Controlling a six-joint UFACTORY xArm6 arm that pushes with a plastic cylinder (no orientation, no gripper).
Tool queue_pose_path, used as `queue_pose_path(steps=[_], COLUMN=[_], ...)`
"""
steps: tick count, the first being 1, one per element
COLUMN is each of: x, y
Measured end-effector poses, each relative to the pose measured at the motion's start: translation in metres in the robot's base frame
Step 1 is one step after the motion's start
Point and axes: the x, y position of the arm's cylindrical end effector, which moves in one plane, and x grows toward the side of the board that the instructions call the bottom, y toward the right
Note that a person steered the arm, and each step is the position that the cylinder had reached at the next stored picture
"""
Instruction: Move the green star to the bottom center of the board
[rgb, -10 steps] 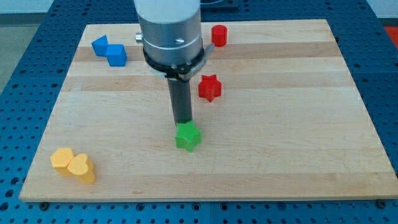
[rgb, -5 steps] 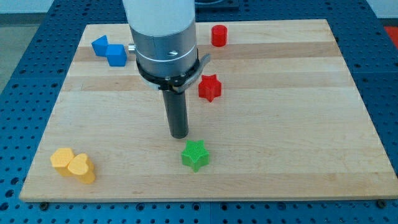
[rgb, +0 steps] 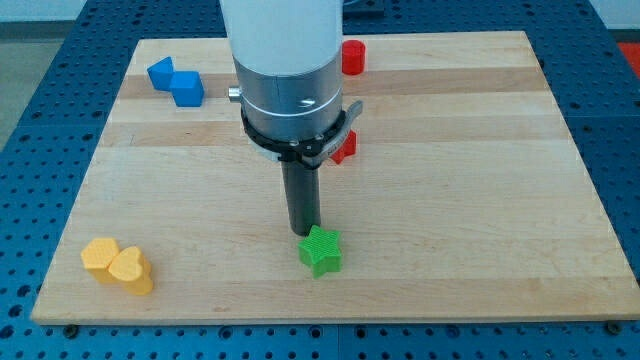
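The green star (rgb: 321, 251) lies on the wooden board (rgb: 470, 200) near the view's bottom edge, about at the middle of the board's width. My tip (rgb: 304, 232) stands just above and slightly left of the star, touching or almost touching its top edge. The arm's grey and white body rises above the rod and hides part of the board behind it.
A red star (rgb: 346, 148) is partly hidden behind the arm's body. A red cylinder (rgb: 352, 56) sits at the view's top. Two blue blocks (rgb: 176, 82) lie at the top left. Two yellow blocks (rgb: 119, 266) lie at the bottom left.
The green star has slid down and slightly right toward the view's bottom edge. My tip lifted off to the left, then came back right to the star's top edge.
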Motion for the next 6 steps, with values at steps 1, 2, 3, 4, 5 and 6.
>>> queue_pose_path(steps=[1,2,3,4,5,6], x=[0.006,0.008,0.014,0.017,0.015,-0.029], y=[0.000,0.000,0.002,0.003,0.003,-0.020])
